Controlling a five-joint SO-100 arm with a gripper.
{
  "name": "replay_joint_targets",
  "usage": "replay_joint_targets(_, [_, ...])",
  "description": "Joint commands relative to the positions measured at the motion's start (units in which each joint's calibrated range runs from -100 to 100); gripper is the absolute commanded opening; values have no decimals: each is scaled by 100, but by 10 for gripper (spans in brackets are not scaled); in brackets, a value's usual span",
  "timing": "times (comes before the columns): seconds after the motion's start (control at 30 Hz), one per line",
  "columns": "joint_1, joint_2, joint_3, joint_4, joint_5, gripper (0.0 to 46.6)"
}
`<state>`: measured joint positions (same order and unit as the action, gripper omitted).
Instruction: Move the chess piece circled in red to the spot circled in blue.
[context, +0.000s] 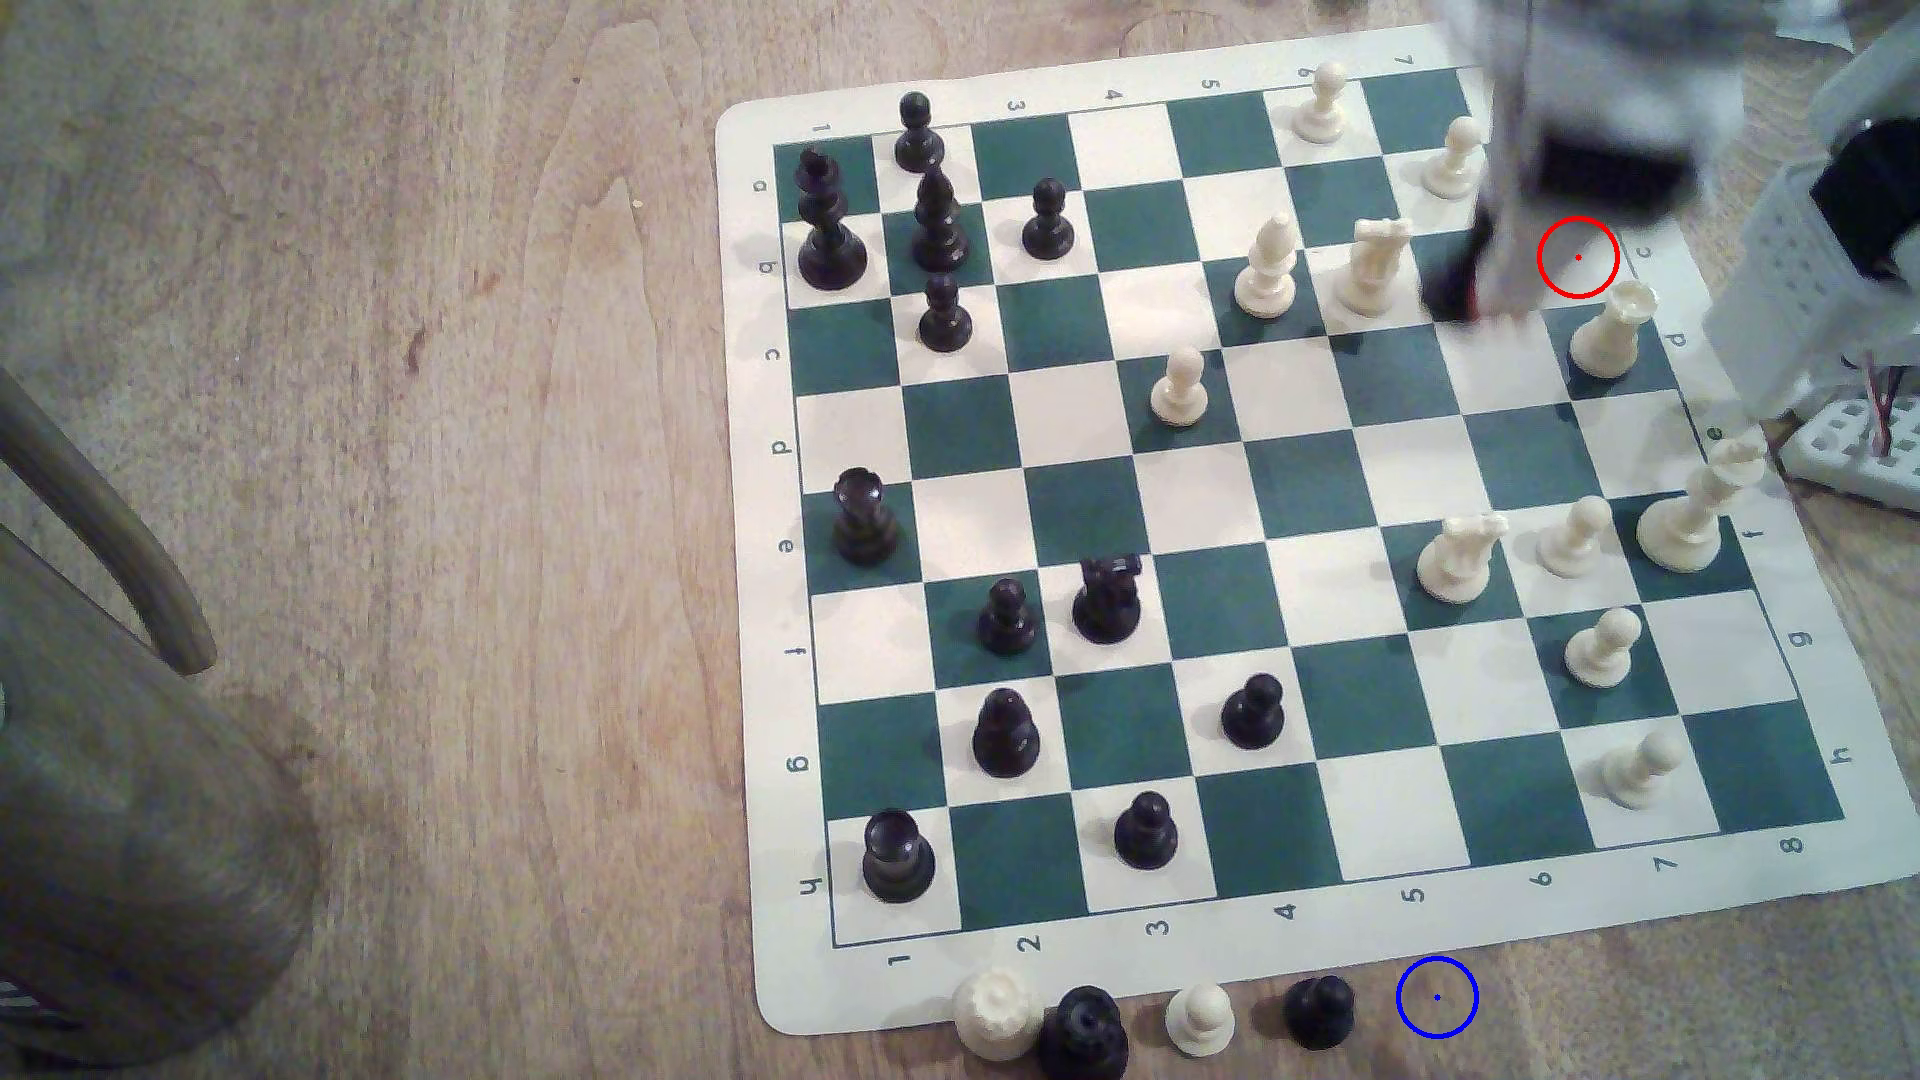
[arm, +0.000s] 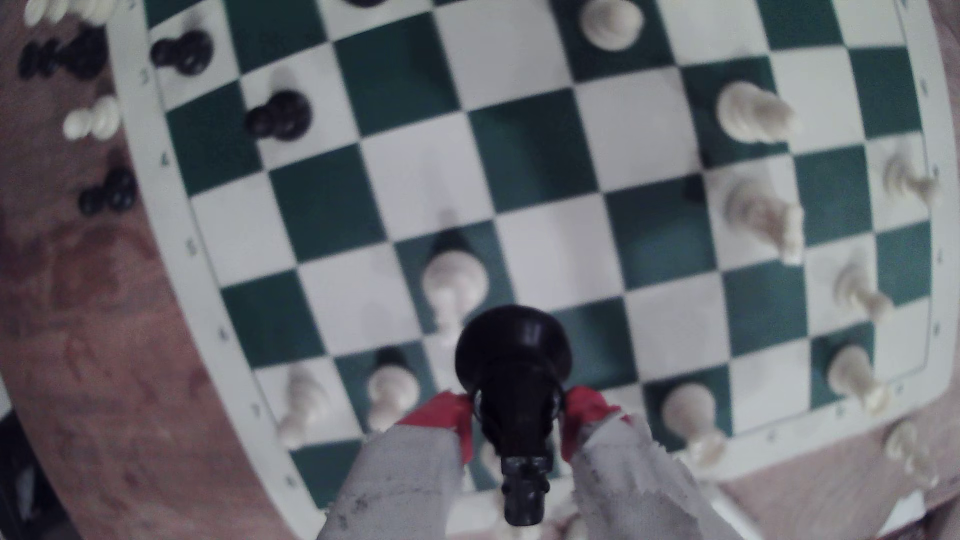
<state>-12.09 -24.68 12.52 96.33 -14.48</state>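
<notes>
Pincer clamping black knight, above chessboard

soft, even indoor light; the arm is motion-blurred, the wrist view soft with curved edges.

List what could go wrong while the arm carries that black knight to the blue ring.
1. The gripper holds the black knight by its upper body only, base hanging free above the board; it might slip or twist.
2. White pieces such as the white pawn stand along a likely path; a low carry could topple one.
3. The blue ring sits close beside a captured black pawn; a release slightly off could knock it.
</notes>
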Motion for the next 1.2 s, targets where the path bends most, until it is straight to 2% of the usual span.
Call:
replay_joint_targets(0.0, [-859, 515, -735, -248, -122, 2])
replay_joint_targets(0.13, [-1352, 1305, -1342, -493, -137, 2])
replay_joint_targets(0.5, [-2048, 2994, -2666, -936, -195, 2])
replay_joint_targets(0.7, [-2408, 3367, -2648, -1026, -283, 2])
replay_joint_targets(1.17, [-2682, 3809, -2684, -2050, -293, 2])
